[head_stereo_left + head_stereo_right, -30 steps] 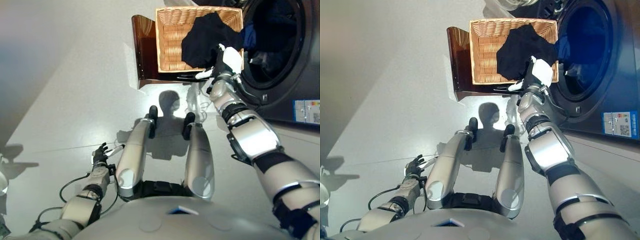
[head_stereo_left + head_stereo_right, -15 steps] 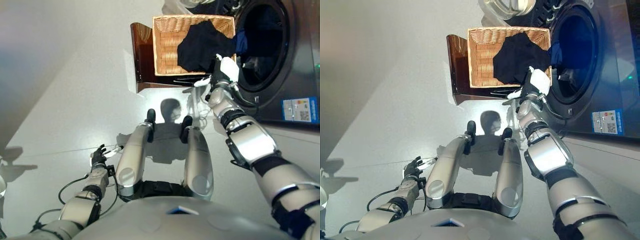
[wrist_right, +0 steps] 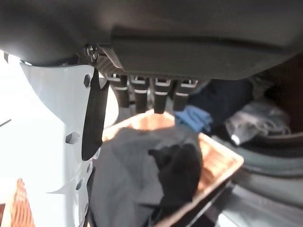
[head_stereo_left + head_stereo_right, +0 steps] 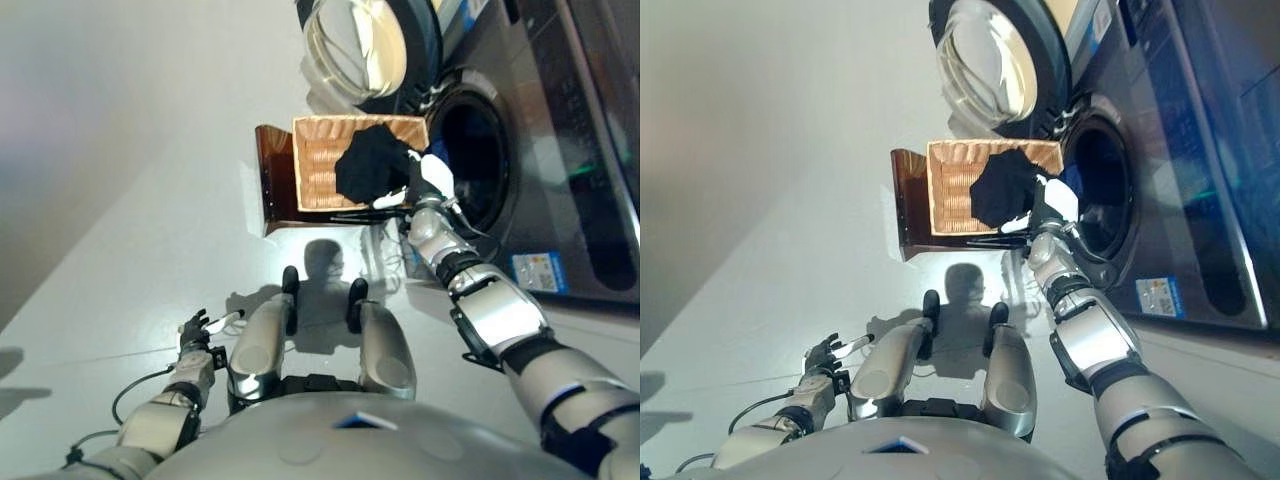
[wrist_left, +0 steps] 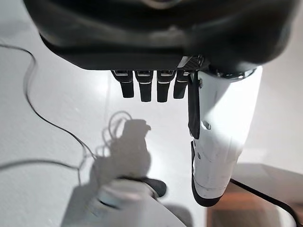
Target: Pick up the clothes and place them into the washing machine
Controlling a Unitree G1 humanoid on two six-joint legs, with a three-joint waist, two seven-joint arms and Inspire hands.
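A black garment (image 4: 370, 172) lies heaped in a wicker basket (image 4: 313, 172), draped toward the basket's right side. My right hand (image 4: 432, 176) hovers at the basket's near right corner, just over the garment, open and holding nothing. The right wrist view shows the garment (image 3: 165, 175) lying in the basket past the straight fingers (image 3: 142, 97). Beyond it, the washing machine's drum (image 4: 470, 160) holds a blue piece (image 3: 194, 118) and a grey piece (image 3: 251, 125). My left hand (image 4: 193, 333) hangs low at the left, open and empty.
The washer's round glass door (image 4: 355, 45) stands swung open above the basket. A brown wooden stand (image 4: 272, 185) carries the basket, right against the machine's front. Pale floor stretches to the left.
The camera has tilted up, bringing the washer's door and front into view. My right hand stays over the black garment at the basket's right corner. The left hand has moved a little.
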